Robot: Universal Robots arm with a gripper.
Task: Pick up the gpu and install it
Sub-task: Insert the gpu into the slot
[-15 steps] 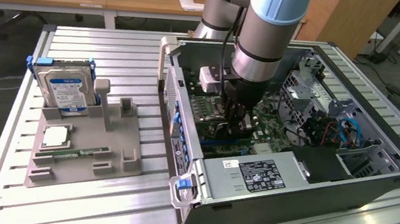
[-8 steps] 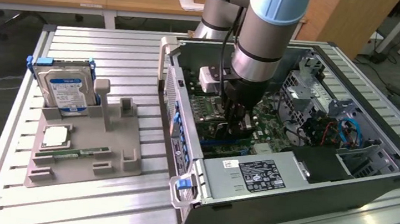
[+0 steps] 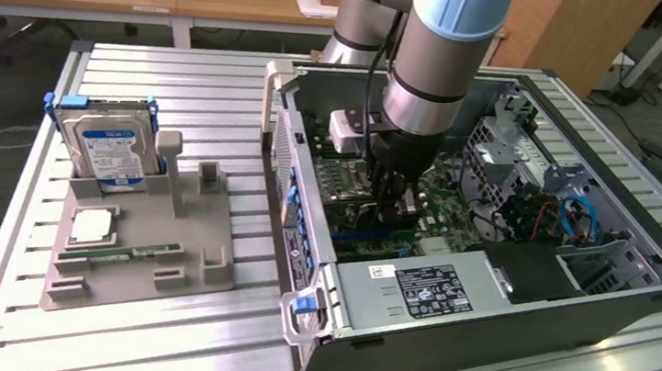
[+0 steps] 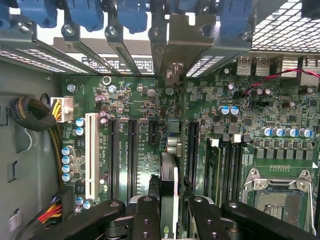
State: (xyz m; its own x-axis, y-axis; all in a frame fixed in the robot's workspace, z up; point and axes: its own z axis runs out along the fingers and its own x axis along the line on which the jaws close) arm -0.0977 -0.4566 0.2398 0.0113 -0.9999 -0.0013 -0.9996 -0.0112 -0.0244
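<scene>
Motherboard [image 4: 150, 100] below | gpu [image 4: 168, 200] edge-on, clamped between jaws

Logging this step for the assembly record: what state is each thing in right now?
gripper: shut on the gpu, inside the case
gpu: held edge-on over the motherboard slots
computer case: side open
hard drive: upright in holder
memory stick: flat in holder

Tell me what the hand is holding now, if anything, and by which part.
The hand holds the graphics card edge-on between its fingers, gripping its upper edge, above the motherboard inside the computer case.
</scene>
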